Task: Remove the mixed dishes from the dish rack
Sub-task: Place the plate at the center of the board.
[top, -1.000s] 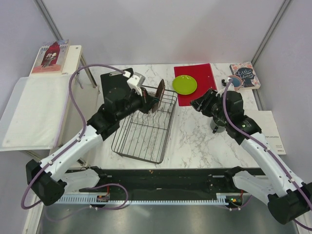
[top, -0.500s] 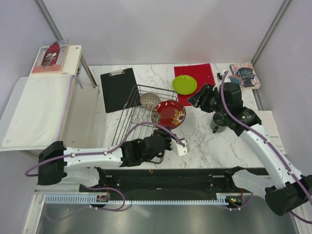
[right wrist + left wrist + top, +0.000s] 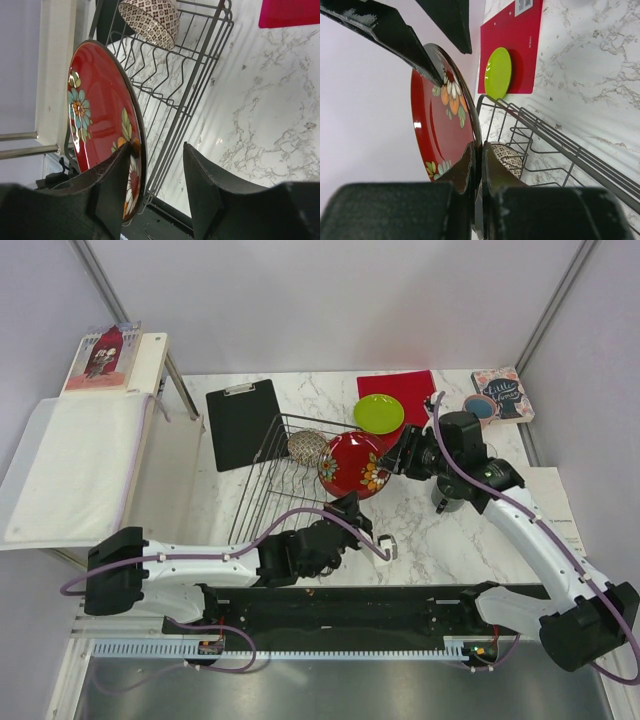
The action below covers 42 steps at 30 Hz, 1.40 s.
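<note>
The dark red flower-patterned plate (image 3: pixel 352 462) is clear of the rectangular black wire dish rack (image 3: pixel 300 420). It is held on edge in the air over the rack's far right corner, with its painted face tilted up toward the overhead camera. The left gripper (image 3: pixel 477 150) has its 2 fingers pressed together on the plate's near, lower rim and carries it. The right gripper (image 3: pixel 159 150) is about half open and grips nothing yet. In its wrist view the plate's rim runs into the gap close beside 1 finger; contact cannot be confirmed. The plate lies directly left of the right gripper, with its disc plane roughly parallel to the fingers, and the right arm is the nearer free arm. The step is judged to be a handover, so the right fingers should close on the rim before the left releases. Count:

- 2 plates, the second a lime-green round plate (image 3: pixel 379 413) lying flat, partly on 1 red rectangular mat (image 3: pixel 405 390).
- 1 beige mesh-patterned bowl (image 3: pixel 305 447) in the rack.
- 1 flat black clipboard (image 3: pixel 243 423) beside the rack.
</note>
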Motion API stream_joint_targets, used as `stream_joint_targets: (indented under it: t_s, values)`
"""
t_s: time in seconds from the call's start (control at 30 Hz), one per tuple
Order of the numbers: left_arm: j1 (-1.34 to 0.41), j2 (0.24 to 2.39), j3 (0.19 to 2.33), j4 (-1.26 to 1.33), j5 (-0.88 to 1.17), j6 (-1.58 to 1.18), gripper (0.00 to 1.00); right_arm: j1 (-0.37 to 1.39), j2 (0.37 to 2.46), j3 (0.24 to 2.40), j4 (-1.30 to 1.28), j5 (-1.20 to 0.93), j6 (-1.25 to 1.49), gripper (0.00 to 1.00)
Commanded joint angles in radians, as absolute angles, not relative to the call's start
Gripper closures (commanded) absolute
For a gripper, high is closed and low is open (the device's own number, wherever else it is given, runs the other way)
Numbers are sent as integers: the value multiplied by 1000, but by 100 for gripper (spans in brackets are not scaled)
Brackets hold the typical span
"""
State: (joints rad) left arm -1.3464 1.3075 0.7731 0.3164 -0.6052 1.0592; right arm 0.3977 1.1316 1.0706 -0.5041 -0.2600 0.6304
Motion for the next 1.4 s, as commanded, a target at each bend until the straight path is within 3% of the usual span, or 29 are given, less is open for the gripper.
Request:
stream_joint_targets:
  t_s: [0.0, 0.07, 0.17, 0.23, 0.37, 0.43, 0.5, 0.6, 0.8, 0.97, 1.37]
  values:
    - [-1364, 1315, 821, 442, -646, 1118, 98, 397, 1126, 1022, -416, -342, 629, 53]
    - [-1370, 1315, 824, 442, -650, 1112, 98, 400, 1120, 1003, -385, -339, 637, 59]
    - [-1376, 1315, 822, 442, -649, 1101, 98, 400, 1126, 985, -353, -345, 643, 76]
    - [-1378, 1309, 825, 442, -649, 1085, 98, 400, 1132, 965, -316, -360, 660, 98]
    - [-1378, 1313, 854, 449, -712, 1031, 96, 400, 1098, 922, -258, -315, 693, 100]
    - [-1364, 1309, 883, 449, -762, 982, 67, 399, 1068, 922, -253, -273, 704, 100]
    - [-1350, 1296, 903, 439, -788, 903, 29, 393, 1048, 933, -256, -224, 712, 100]
    - [-1298, 1247, 968, 333, -821, 701, 1, 362, 1058, 968, -265, -198, 726, 100]
    - [-1097, 1105, 1106, -26, -735, 195, 1, 200, 1146, 1032, -253, -221, 794, 100]
    - [-974, 988, 1042, -72, -735, -85, 1, 97, 1271, 993, -79, -180, 963, 100]
    - [-962, 761, 807, -179, -687, -362, 1, 51, 1764, 1308, 55, -156, 1005, 100]
